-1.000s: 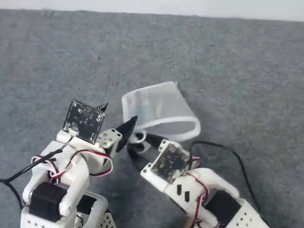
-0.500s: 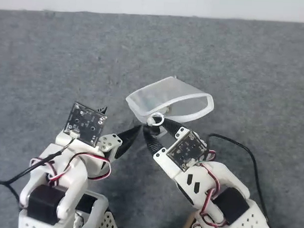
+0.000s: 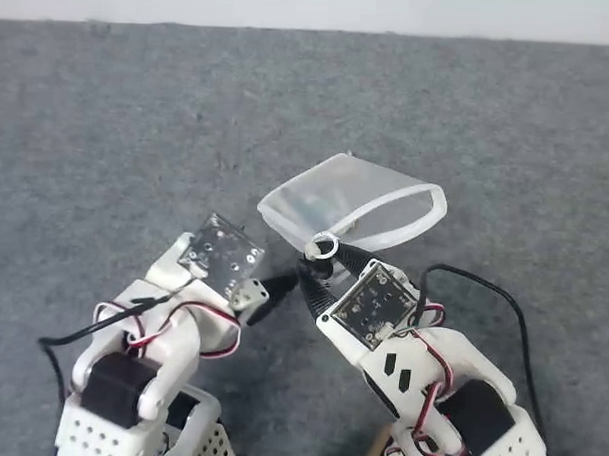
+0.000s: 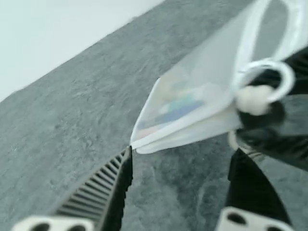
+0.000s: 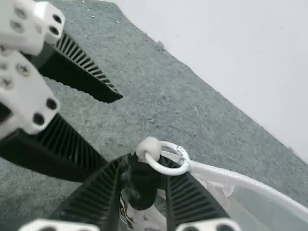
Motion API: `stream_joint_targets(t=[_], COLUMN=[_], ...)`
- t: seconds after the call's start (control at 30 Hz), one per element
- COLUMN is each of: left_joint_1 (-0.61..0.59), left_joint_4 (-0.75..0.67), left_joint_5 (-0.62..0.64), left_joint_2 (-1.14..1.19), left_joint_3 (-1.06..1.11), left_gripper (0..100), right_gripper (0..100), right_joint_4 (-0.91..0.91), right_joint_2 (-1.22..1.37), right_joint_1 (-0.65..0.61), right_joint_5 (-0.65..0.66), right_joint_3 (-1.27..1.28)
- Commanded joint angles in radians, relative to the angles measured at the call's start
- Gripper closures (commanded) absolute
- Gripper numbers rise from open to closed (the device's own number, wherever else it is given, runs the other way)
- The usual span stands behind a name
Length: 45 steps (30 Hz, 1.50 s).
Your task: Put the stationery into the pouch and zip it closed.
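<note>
A translucent white pouch [image 3: 350, 202] is held up off the grey carpet, its mouth gaping toward the right. Coloured stationery [image 4: 180, 103] shows faintly through its wall. My right gripper [image 3: 318, 264] is shut on the zipper pull, whose white ring [image 3: 324, 247] sticks up above the fingers; the right wrist view shows the ring [image 5: 166, 161] just over the gripper [image 5: 142, 180]. My left gripper [image 3: 280, 285] stands open just left of the right one, near the pouch's closed corner [image 4: 139, 139]. Its own view shows the left gripper [image 4: 183, 161] with nothing between its fingers.
Grey carpet [image 3: 108, 131] covers the table on all sides of the pouch. A black cable [image 3: 497, 295] loops beside the right arm. The two grippers are close together, with the left one's ribbed fingers [image 5: 79, 72] filling much of the right wrist view.
The left arm has swung right, toward the pouch and the right gripper. The right gripper has carried the zipper pull up and to the right, and the pouch has shifted and opened wider.
</note>
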Motion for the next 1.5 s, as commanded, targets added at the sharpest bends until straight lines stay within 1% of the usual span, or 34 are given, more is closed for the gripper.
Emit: stream_joint_targets(t=[0.0,0.07,0.2,0.3,0.47,0.53,0.6,0.7,0.8,1.07,1.3,1.47], left_joint_1=[0.031,0.031,0.031,0.031,0.031,0.032,0.063,0.13,0.141,0.141,0.14,0.081], left_joint_4=[-0.031,-0.054,-0.146,-0.19,-0.232,-0.264,-0.305,-0.365,-0.397,-0.393,-0.311,-0.305], left_joint_5=[-0.006,-0.005,-0.005,-0.003,0.063,0.068,0.068,0.084,0.087,0.08,0.08,0.086], left_joint_2=[-0.006,-0.006,-0.002,0.0,0.002,-0.003,-0.005,-0.006,-0.006,-0.008,-0.008,-0.008], left_joint_3=[-0.01,0.002,0.073,0.099,0.105,0.128,0.163,0.206,0.214,0.205,0.162,0.16], left_gripper=[70,70,70,70,70,70,70,75,81,99,99,99], right_gripper=[99.3,99.3,99.3,99.3,99.3,99.3,99.3,99.3,99.3,99.3,99.3,99.3], right_joint_4=[0.001,0.002,0.008,0.01,0.01,0.024,0.039,0.053,0.053,0.028,-0.087,-0.148], right_joint_2=[-0.027,-0.027,-0.027,-0.027,-0.027,-0.027,-0.028,-0.062,-0.108,-0.133,-0.139,-0.139], right_joint_1=[0.008,-0.012,-0.059,-0.064,-0.065,-0.067,-0.099,-0.157,-0.159,-0.082,-0.025,0.016], right_joint_5=[0.017,0.017,0.017,0.017,0.017,0.017,0.017,0.02,0.021,0.018,0.018,0.014], right_joint_3=[-0.078,-0.078,-0.078,-0.078,-0.078,-0.078,-0.083,-0.078,-0.077,-0.063,0.012,0.041])
